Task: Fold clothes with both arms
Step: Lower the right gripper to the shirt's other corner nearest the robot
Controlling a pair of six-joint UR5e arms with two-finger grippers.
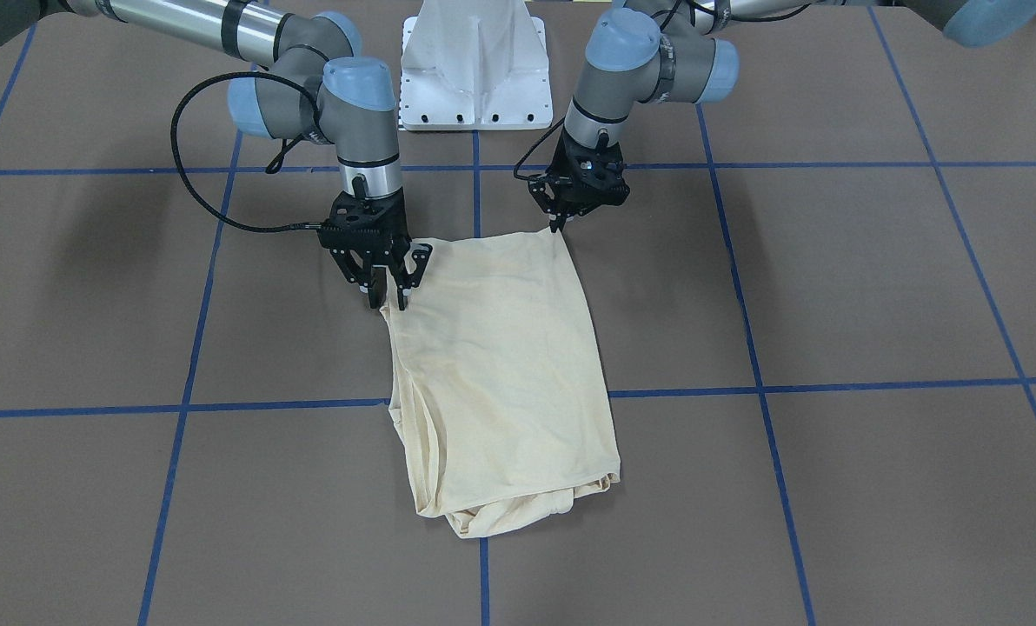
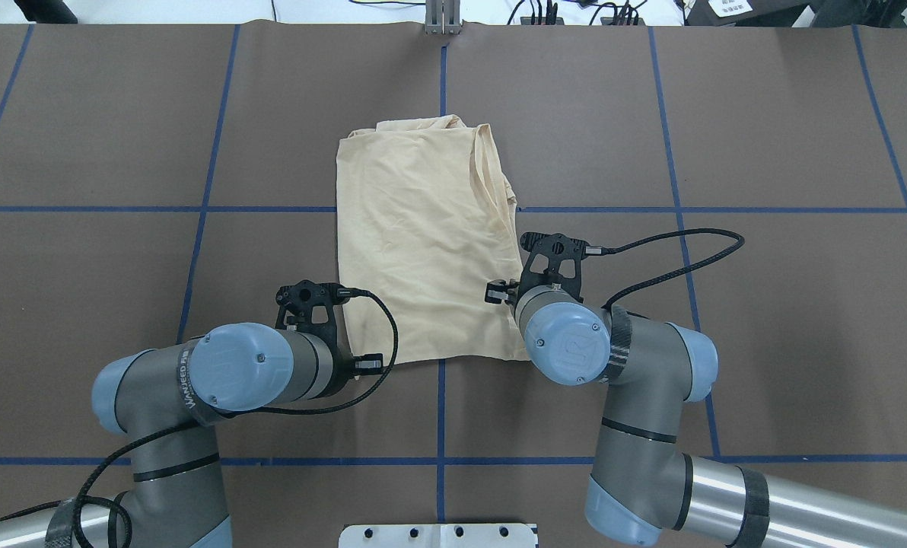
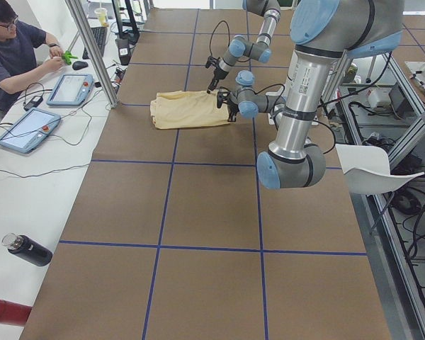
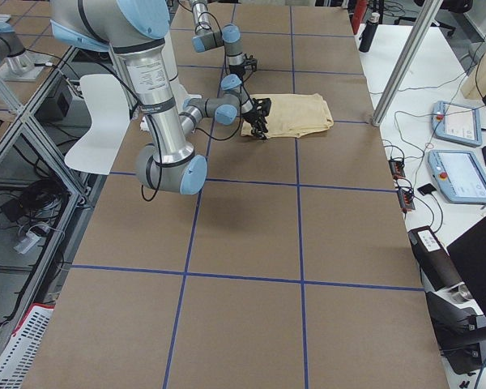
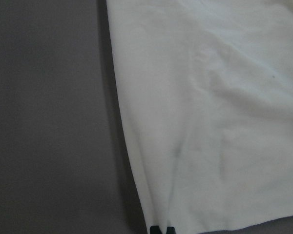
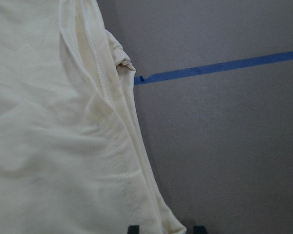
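Overhead, the left arm [image 2: 248,365] and right arm [image 2: 575,350] show their own fingers; the wrist cameras show them too. The left fingers [image 5: 156,229] are pinched shut on the near left corner of the folded T-shirt [image 2: 415,243], which lies flat mid-surface [image 2: 119,152]. The right fingers [image 6: 133,229] stand apart, straddling its right edge by the near corner.
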